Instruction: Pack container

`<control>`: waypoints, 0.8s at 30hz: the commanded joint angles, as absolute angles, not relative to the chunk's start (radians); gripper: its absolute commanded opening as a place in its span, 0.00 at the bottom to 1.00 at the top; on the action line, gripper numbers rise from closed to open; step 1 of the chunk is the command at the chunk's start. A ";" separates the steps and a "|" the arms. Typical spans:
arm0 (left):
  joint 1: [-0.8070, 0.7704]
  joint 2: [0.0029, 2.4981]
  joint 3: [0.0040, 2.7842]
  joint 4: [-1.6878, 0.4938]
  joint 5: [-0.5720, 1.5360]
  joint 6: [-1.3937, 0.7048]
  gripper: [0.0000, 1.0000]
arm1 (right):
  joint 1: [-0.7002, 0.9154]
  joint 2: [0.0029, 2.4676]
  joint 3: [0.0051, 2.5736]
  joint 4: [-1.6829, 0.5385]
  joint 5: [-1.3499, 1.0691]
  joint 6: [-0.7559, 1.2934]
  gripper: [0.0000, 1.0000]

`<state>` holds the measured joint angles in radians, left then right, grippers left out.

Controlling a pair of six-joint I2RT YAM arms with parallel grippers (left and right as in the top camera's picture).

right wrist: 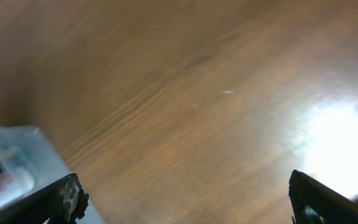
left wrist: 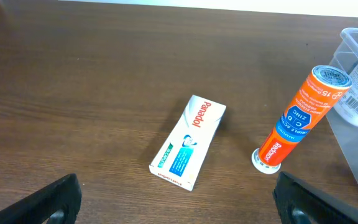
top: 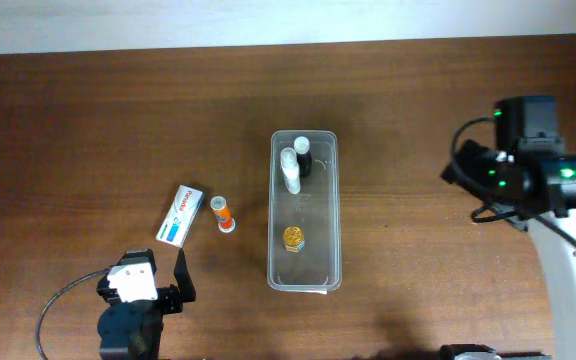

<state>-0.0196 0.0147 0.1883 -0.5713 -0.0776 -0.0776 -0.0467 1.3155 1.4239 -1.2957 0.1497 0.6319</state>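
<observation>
Container: clear bin in the middle of the worktop, its long sides running from the far edge toward the near edge; partly packed.
Inside: white bottle and dark bottle side by side at the far end, gold-lidded jar toward the near end; bare floor shows between them and at the near end.
Outside: box lying flat and orange tube, just beside each other but apart, between the container and the left edge. The tube looks to stand on its white cap.
Left fingers: spread wide, holding nothing, by the near-left corner, facing box and tube.
Right fingers: spread wide, empty, toward the right edge, well apart from the loose items. That view is blurred and shows only a container corner.
Step, as I judge it: two items are left to pack, and the left arm is best placed for them.
Risk, tube: its footing is narrow, so an off-centre brush from a finger would likely tip it, and a round tube rolls.
Risk, box: it is flat and low, so descending fingers may strike the worktop or merely push it. Reaching for either item could knock its neighbour.
Risk, container: it is light plastic with a raised rim, so a carried item catching the rim could shove it or fall outside. A release over the jar or bottles could topple them.
</observation>
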 commanded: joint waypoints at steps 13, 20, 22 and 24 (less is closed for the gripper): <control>-0.023 0.019 0.191 -0.202 -0.014 -0.063 0.99 | -0.107 1.316 1.430 -1.329 0.143 0.637 0.98; -0.023 0.224 0.382 -0.226 -0.062 -0.067 1.00 | -0.107 1.316 1.430 -1.329 0.143 0.637 0.98; -0.023 0.340 0.495 -0.285 -0.076 -0.067 0.99 | -0.107 1.316 1.430 -1.329 0.143 0.637 0.99; -0.023 0.497 0.636 -0.393 -0.070 -0.066 0.99 | -0.107 1.316 1.430 -1.329 0.143 0.637 0.99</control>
<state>-0.0196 0.3504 0.4831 -0.3355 -0.0559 -0.0742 -0.0998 1.3155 1.4239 -1.3296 0.1410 0.6319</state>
